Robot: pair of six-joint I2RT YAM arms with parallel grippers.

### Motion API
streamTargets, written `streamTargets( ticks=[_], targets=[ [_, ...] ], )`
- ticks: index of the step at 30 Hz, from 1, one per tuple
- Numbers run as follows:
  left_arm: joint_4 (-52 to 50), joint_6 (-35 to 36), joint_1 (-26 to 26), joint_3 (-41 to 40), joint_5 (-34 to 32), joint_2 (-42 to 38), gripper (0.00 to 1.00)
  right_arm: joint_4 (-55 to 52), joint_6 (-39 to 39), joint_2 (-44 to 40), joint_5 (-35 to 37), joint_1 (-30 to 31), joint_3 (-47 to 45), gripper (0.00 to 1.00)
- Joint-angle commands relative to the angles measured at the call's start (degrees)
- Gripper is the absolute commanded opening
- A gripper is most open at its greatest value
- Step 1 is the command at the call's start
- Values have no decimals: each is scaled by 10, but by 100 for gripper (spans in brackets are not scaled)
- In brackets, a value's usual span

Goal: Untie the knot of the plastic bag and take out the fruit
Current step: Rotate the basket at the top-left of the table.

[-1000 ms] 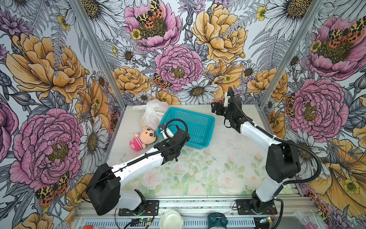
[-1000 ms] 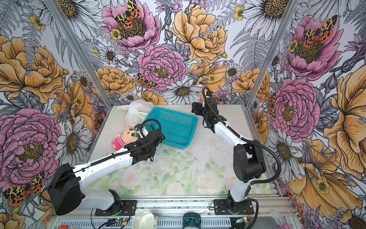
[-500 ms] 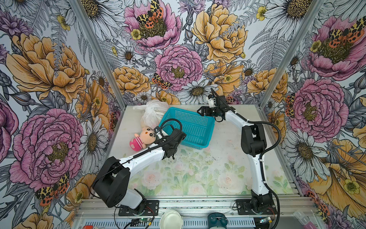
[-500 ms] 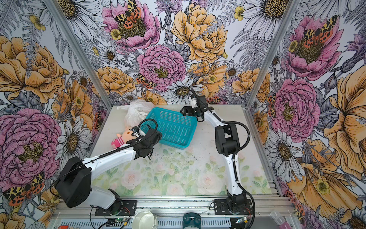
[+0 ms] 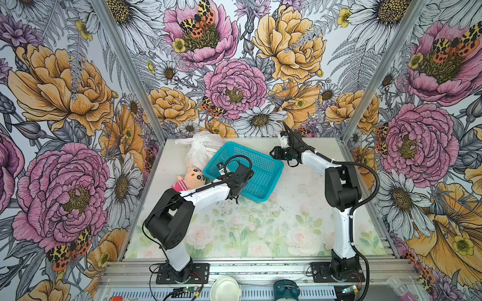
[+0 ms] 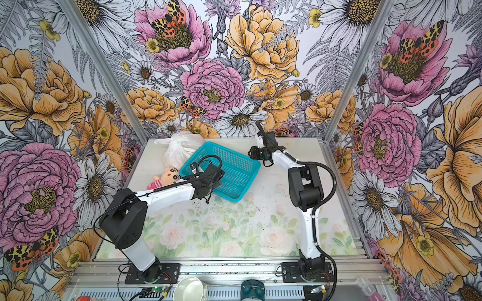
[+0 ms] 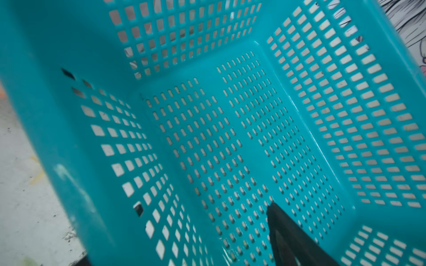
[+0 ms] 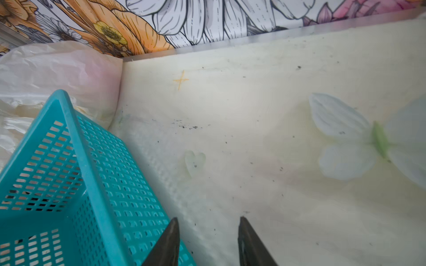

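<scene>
Both top views showed the plastic bag (image 5: 200, 149) slumped in the far left corner of the desk (image 5: 300, 213), close by the back wall. The teal mesh basket (image 5: 257, 156) touched it on the right side, and a pink-striped plush doll (image 5: 194, 178) lay just beside both. The bag looked closed and full, though the knot could not be picked out among the crinkles. No fruit lay on the desk or in the basket, so I judged the task barely begun, with untying and emptying both left to do. The left tool (image 5: 236, 194) sat at the basket's near rim. The left wrist view showed one dark finger (image 7: 288, 237) inside the basket above its perforated floor, with the other finger out of sight, so whether it gripped the wall could not be told. The right tool (image 8: 208, 221) hovered low beside the basket's far right corner, jaws apart with only bare desk between them, holding nothing and short of the bag.
</scene>
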Motion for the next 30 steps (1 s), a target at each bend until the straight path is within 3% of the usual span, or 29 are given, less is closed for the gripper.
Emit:
streamTargets(
  ticks=[1, 8, 14, 25, 30],
  targets=[
    [9, 59, -22, 51, -4, 18, 76, 12, 28, -77, 69, 9, -103, 39],
    [9, 135, -36, 167, 36, 115, 74, 101, 100, -255, 162, 8, -338, 39],
    [8, 187, -43, 285, 83, 197, 76, 109, 130, -370, 261, -2, -452, 48],
    [5, 225, -64, 428, 128, 297, 81, 91, 148, -483, 320, -70, -517, 67],
    [4, 231, -65, 441, 129, 298, 87, 68, 148, -508, 350, -91, -523, 85]
  ],
)
